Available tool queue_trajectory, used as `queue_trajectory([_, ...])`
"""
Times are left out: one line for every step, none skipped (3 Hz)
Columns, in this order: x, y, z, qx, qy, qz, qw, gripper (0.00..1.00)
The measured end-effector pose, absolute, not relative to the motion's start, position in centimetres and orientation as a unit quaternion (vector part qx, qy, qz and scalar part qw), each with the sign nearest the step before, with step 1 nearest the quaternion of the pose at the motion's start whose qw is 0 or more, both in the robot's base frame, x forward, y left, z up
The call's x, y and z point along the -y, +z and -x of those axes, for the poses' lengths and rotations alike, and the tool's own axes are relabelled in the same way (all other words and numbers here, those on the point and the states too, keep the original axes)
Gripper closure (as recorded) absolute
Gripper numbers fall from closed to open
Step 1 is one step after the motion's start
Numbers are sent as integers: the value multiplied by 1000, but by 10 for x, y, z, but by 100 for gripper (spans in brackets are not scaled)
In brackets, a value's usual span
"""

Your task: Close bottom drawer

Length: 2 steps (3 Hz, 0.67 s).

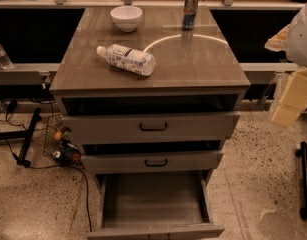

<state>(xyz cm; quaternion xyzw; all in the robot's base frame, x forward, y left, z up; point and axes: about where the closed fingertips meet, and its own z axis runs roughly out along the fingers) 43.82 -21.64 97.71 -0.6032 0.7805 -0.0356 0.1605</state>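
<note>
Bottom drawer [154,204]: lowest of the cabinet's three, at 6 o'clock in the view. It is pulled far out, with its bare grey interior exposed and its front panel at the lower frame edge.
Gripper [287,101]: cream-coloured, at 3 o'clock, right of the cabinet and well apart from the drawer. Whether it is spread or closed cannot be told.
Step in hand: judged as approach, with no contact yet on the front panel.
Risk, jamming: an off-centre push could skew the drawer on its runners and stall it short of shut.
Risk, snagging: an arm coming down from 3 o'clock could catch the middle drawer [153,162] or top drawer [152,127], which both stand slightly out.
Risk, jolt: a hard shove could shake the cabinet and roll the bottle [127,59], which lies on its side.
Counter [198,66]: glossy grey-brown top, with a white bowl [126,18] at 12 o'clock and a can [190,10] at 1 o'clock.
Room: speckled terrazzo floor [258,174], with a wire basket [60,141] and trailing black cable [85,189] at 9 o'clock of the cabinet.
</note>
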Motion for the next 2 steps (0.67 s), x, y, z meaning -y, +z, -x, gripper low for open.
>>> queue_trajectory([215, 973, -439, -780, -35, 604, 161, 0])
queue_trajectory([210, 956, -440, -776, -33, 608, 164, 0])
